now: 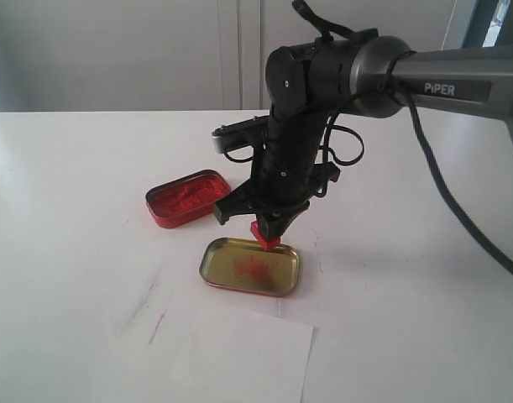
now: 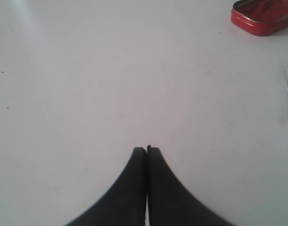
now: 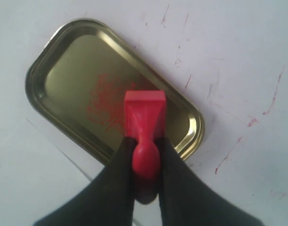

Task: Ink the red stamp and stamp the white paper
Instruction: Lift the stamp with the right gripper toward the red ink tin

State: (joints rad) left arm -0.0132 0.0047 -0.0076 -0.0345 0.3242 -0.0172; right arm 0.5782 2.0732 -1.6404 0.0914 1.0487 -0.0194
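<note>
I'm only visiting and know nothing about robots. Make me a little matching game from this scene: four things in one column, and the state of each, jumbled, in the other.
Things:
1. red stamp
2. red tin
3. tin lid
4. white paper

States:
A. lying flat, nothing on it
B. gold inside, smeared with red
C. pinched in the right gripper
D. full of red paste

Pairs: 1-C, 2-D, 3-B, 4-A
</note>
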